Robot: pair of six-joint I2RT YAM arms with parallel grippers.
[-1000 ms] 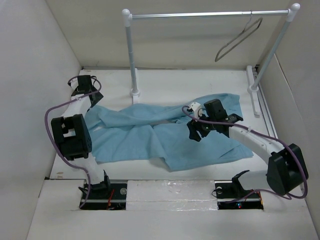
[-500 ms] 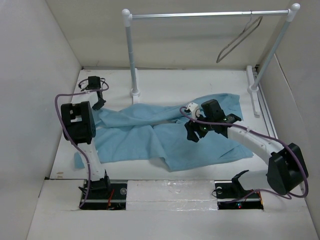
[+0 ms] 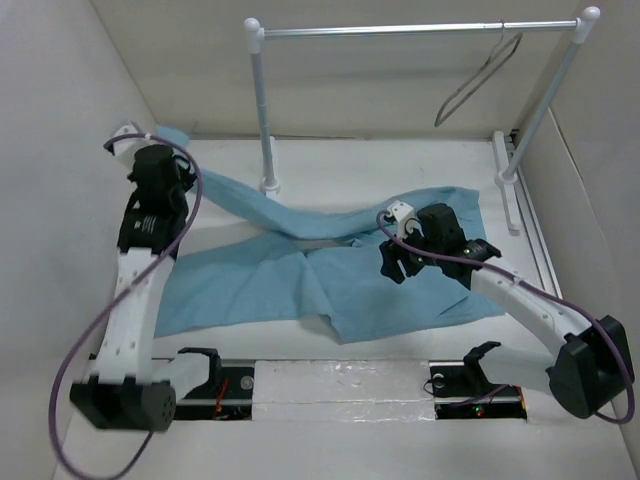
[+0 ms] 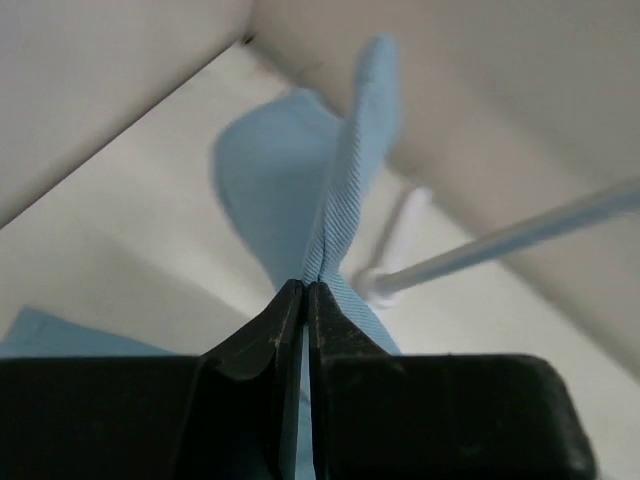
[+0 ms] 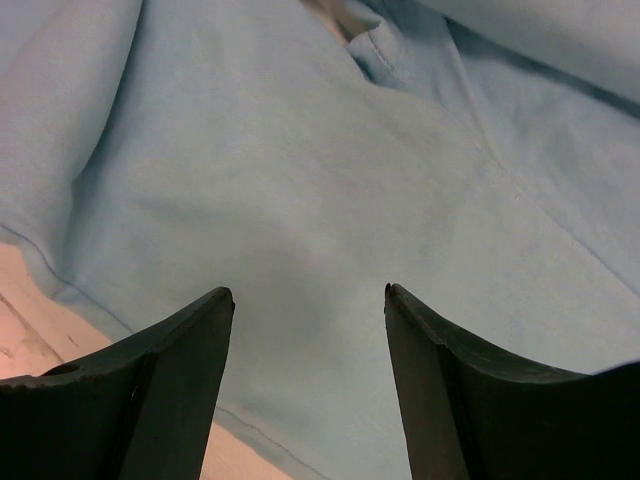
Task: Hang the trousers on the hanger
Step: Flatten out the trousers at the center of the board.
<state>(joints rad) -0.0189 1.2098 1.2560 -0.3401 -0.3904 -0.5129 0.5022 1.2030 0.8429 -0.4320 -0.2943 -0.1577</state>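
At rear left, left jaws pinching trousers [image 4: 340,220]

Left gripper [image 4: 305,292] is hemmed into the corner: side wall [image 3: 60,150] just to its left, back wall [image 3: 200,70] close ahead. To its right stands the rack post [image 3: 263,110], and the trousers [image 3: 300,270] trail from its closed jaws past that post's foot. Right gripper [image 5: 310,295], fingers spread, has cloth below and ahead

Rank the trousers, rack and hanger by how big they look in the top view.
1. trousers: cover the most area.
2. rack: similar span, but only thin tubes. It stands raised, so this comparison is unsure.
3. hanger: clearly smallest.
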